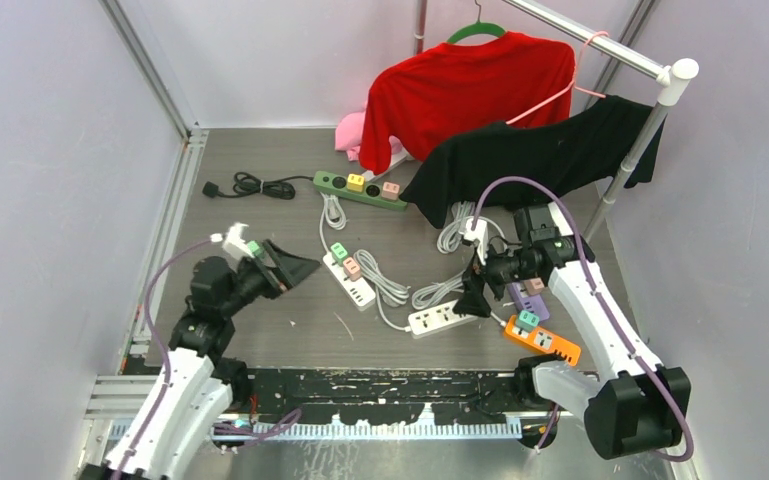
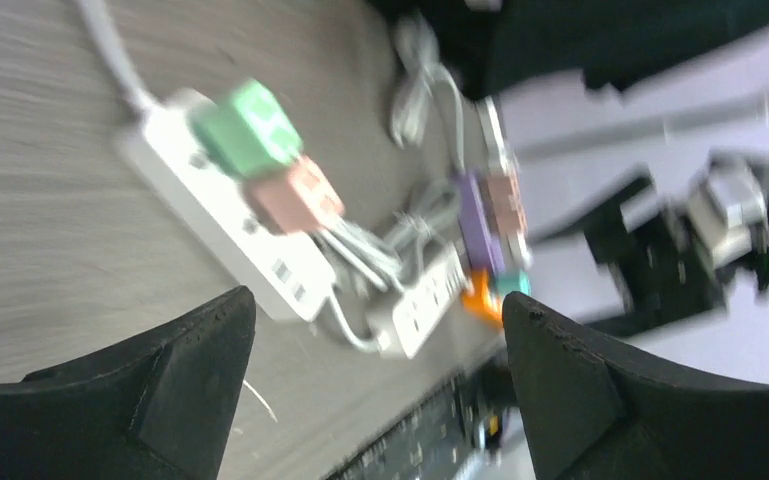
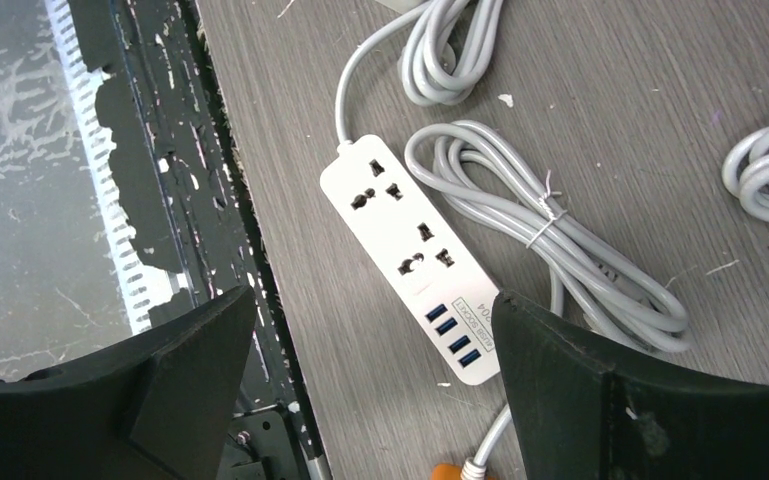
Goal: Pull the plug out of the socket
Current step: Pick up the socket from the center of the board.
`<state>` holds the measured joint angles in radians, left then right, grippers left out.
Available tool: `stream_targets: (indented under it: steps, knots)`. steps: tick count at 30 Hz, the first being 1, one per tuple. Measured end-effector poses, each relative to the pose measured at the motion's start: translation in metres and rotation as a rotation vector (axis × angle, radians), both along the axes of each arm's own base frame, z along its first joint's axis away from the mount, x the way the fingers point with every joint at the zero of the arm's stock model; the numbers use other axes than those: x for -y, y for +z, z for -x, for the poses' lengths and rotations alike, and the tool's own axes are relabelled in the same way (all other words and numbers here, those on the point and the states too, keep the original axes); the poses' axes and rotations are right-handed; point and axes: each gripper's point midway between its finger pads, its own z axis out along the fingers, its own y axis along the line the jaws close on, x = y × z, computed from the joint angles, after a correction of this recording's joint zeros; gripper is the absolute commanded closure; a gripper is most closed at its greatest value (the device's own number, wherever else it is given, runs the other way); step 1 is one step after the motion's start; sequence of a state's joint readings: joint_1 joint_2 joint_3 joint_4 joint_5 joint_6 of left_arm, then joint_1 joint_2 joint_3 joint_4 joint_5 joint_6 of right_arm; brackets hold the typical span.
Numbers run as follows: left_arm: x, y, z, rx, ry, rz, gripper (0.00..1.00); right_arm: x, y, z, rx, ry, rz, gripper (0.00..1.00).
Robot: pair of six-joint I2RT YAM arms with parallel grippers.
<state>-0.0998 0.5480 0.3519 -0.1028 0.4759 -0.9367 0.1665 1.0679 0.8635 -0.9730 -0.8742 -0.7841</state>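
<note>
Overhead, five power strips lie on the table (image 1: pixel 260 215), carrying six coloured plugs by my count. The left end effector (image 1: pixel 295 265) hangs wide and empty, with the two-plug strip (image 1: pixel 350 278) just ahead of it. From the left wrist, though blurred, its green plug (image 2: pixel 250 128) and pink plug (image 2: pixel 295 195) sit ahead of the spread fingers, likely lined up for a grab. From the right wrist, the right end effector (image 3: pixel 372 298), also wide and empty, hovers over one plugless strip (image 3: pixel 415 255).
</note>
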Motion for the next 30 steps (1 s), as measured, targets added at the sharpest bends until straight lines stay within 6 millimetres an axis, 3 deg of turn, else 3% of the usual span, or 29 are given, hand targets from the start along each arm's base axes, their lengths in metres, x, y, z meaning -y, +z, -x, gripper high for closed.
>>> stream_targets:
  steps: [5,9,12,16,22,26,30]
  knots:
    - [0.084,-0.007,0.051,0.066,-0.371,-0.062,0.12,0.006,0.001,-0.003,-0.004,-0.033,-0.009,0.08]
    - [0.138,-0.032,0.096,0.132,-0.607,-0.265,0.11,0.012,0.002,-0.007,-0.009,-0.066,-0.018,0.08]
    - [0.169,-0.047,0.104,0.181,-0.688,-0.478,0.11,0.014,0.004,-0.008,-0.006,-0.081,-0.025,0.08]
    - [0.205,-0.060,0.094,0.256,-0.719,-0.763,0.07,0.016,0.006,-0.009,0.000,-0.095,-0.032,0.08]
    - [0.235,-0.093,0.080,0.285,-0.795,-1.051,0.05,0.018,0.009,-0.010,0.011,-0.109,-0.038,0.08]
    - [0.236,-0.117,0.078,0.273,-0.861,-1.152,0.06,0.019,0.011,-0.010,0.019,-0.115,-0.041,0.08]
    - [0.239,-0.126,0.080,0.271,-0.907,-1.174,0.07,0.020,0.012,-0.010,0.026,-0.118,-0.043,0.08]
